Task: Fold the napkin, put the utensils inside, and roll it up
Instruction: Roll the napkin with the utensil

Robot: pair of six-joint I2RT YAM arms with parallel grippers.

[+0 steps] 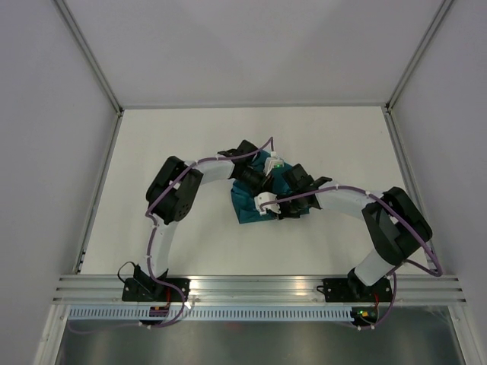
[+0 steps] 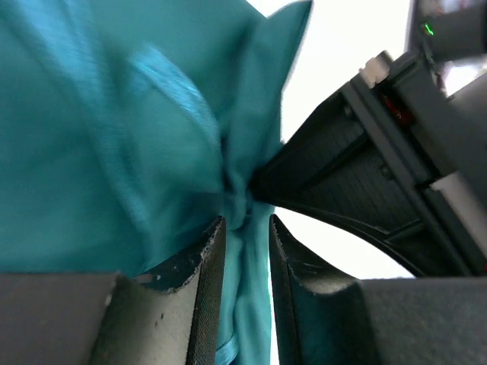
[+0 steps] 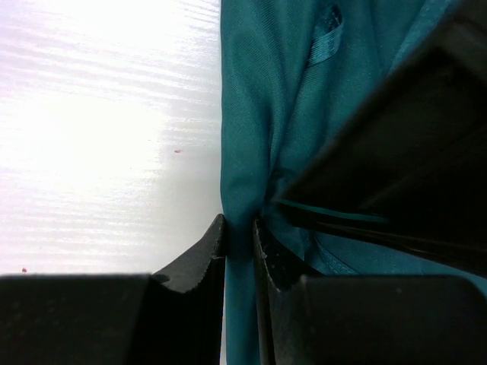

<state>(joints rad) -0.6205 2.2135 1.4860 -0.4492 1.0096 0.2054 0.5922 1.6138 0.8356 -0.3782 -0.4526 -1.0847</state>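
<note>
The teal napkin (image 1: 245,207) lies bunched at the table's middle, mostly under the two wrists. My left gripper (image 1: 262,182) is letting go of a gathered fold of the napkin (image 2: 114,152); in its wrist view the cloth runs between the fingertips of the left gripper (image 2: 247,222). My right gripper (image 1: 283,190) is shut on an edge fold of the napkin (image 3: 259,91), pinched between the tips of the right gripper (image 3: 240,222). The two grippers are at the cloth close together, nearly touching.
The white table (image 1: 167,144) is bounded by an aluminium frame (image 1: 99,182) at the left and right, with grey walls behind. The right gripper's black body (image 2: 365,175) fills the right of the left wrist view. A rail (image 1: 259,285) runs along the near edge.
</note>
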